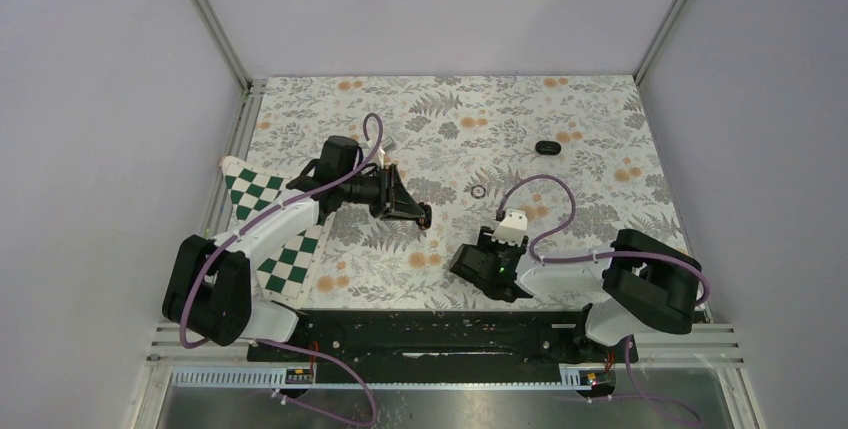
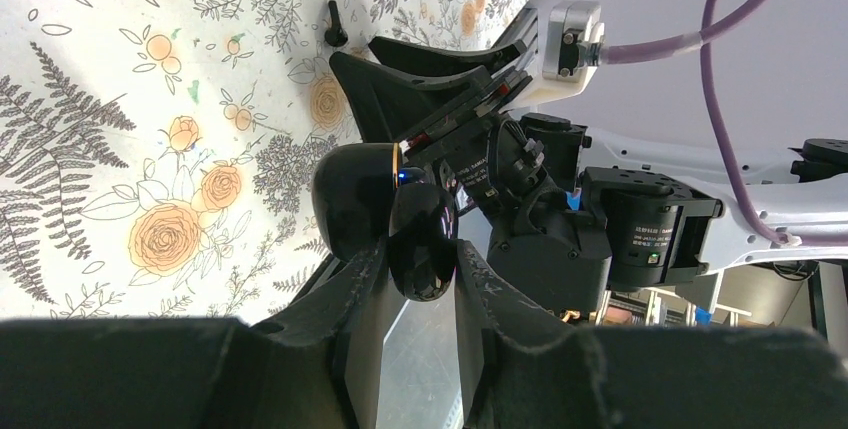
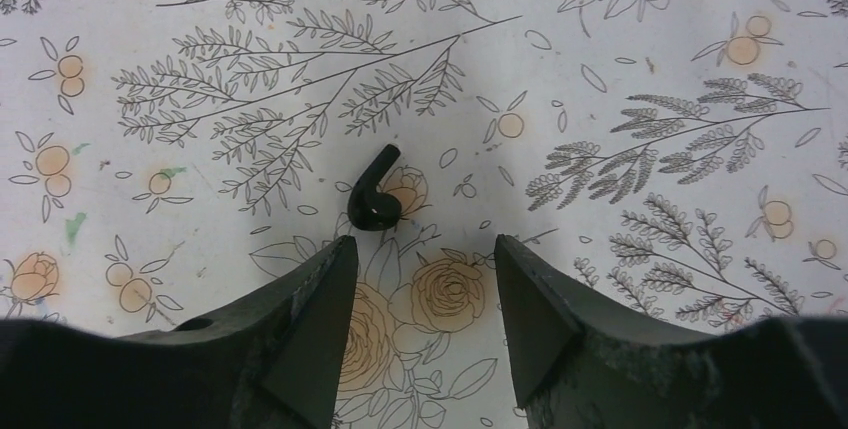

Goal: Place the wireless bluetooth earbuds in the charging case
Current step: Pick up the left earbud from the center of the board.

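My left gripper (image 1: 425,215) is shut on the charging case (image 2: 415,234), a glossy black pebble with its lid swung open and a small blue light at the hinge; it also shows in the left wrist view (image 2: 420,254). One black earbud (image 3: 372,204) with a short stem lies on the floral mat. My right gripper (image 3: 421,241) is open and empty, and the earbud lies just ahead of its left fingertip. In the left wrist view the same earbud (image 2: 335,24) sits just beyond the right gripper (image 2: 352,47). I see no second earbud.
A thin dark ring (image 1: 479,191) lies mid-mat. A black oval object (image 1: 548,148) lies at the far right. One green-and-white checkered board lies at the left edge. Grey walls enclose the floral mat (image 1: 600,119) on three sides.
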You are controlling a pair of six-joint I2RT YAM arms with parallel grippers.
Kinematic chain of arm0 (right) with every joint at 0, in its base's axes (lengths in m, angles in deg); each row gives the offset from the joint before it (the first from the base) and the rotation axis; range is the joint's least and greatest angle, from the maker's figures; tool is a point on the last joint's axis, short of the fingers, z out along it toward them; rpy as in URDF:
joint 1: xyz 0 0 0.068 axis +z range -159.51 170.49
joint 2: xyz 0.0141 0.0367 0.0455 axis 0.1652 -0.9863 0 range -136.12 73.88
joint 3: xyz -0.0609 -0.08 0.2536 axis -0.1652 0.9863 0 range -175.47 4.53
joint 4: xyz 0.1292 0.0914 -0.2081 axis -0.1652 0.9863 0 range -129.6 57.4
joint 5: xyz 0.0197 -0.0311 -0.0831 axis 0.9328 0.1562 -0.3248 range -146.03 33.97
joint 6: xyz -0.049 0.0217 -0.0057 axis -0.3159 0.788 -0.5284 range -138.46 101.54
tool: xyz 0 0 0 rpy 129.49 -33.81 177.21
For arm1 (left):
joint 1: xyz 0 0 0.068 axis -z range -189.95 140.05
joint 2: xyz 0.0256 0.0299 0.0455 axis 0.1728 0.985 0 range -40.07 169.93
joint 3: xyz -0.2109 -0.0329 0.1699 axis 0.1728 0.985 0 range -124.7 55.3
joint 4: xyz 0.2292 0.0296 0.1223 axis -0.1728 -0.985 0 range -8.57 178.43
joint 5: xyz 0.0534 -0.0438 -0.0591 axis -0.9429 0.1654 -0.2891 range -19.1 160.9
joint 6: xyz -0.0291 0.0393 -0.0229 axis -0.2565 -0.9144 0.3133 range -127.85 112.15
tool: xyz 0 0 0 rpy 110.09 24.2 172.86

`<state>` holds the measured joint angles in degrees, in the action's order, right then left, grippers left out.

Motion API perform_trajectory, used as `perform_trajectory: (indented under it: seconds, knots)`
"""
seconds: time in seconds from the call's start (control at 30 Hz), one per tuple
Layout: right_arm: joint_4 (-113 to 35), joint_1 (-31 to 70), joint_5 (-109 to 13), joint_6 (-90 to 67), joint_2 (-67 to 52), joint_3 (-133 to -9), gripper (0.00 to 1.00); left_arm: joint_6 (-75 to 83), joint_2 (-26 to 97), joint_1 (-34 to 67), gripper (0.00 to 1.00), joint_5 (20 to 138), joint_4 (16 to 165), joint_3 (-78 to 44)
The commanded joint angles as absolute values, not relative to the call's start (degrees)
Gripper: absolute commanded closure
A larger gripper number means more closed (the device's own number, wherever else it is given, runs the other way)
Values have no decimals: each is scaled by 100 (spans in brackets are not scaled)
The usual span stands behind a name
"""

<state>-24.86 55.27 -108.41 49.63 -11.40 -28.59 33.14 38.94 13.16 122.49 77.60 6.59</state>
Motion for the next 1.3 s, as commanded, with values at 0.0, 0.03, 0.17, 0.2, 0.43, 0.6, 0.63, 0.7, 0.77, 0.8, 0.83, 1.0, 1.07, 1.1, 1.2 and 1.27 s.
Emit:
perform_trajectory:
  seconds: [0.0, 0.03, 0.17, 0.2, 0.43, 0.6, 0.63, 0.7, 0.77, 0.8, 0.83, 1.0, 1.07, 1.1, 1.2, 1.27]
  knots:
    - [-2904, 5535, -10891, 4622, -1296, -3015, 42, 3269, 3658, 1343, 100, 12190, 7962, 696]
    - [-2999, 5525, -10869, 4534, -1303, -2999, 43, 3247, 3665, 1343, 100, 12183, 7933, 684]
    - [-3425, 5444, -10720, 4176, -1223, -2778, 45, 3219, 3654, 1343, 100, 12165, 7891, 679]
    - [-3544, 5414, -10678, 4096, -1200, -2725, 45, 3222, 3649, 1343, 100, 12172, 7891, 671]
    - [-3765, 5326, -10576, 3884, -1293, -2756, 51, 3214, 3634, 1342, 100, 12186, 7885, 670]
    - [-3732, 5304, -10600, 3900, -1398, -2796, 54, 3205, 3616, 1343, 100, 12204, 7891, 670]
    - [-3733, 5297, -10604, 3902, -1408, -2791, 54, 3205, 3607, 1343, 100, 12191, 7888, 678]
    - [-3732, 5258, -10605, 3891, -1441, -2787, 55, 3205, 3606, 1343, 100, 12203, 7892, 686]
    - [-3733, 5233, -10599, 3861, -1514, -2811, 56, 3213, 3597, 1343, 100, 12193, 7895, 688]
    - [-3732, 5224, -10596, 3851, -1557, -2831, 57, 3211, 3598, 1343, 100, 12195, 7897, 685]
    - [-3732, 5220, -10583, 3843, -1590, -2854, 57, 3213, 3596, 1343, 100, 12196, 7895, 687]
    - [-3732, 5202, -10587, 3781, -1687, -2933, 62, 3214, 3605, 1343, 100, 12191, 7895, 688]
    - [-3732, 5201, -10584, 3788, -1685, -2935, 65, 3214, 3607, 1343, 100, 12190, 7894, 685]
    - [-3732, 5202, -10574, 3789, -1676, -2929, 66, 3214, 3606, 1341, 100, 12189, 7898, 680]
    - [-3732, 5202, -10587, 3805, -1635, -2898, 69, 3206, 3615, 1341, 100, 12202, 7899, 679]
    - [-3725, 5202, -10585, 3813, -1566, -2864, 73, 3213, 3623, 1343, 100, 12203, 7901, 670]
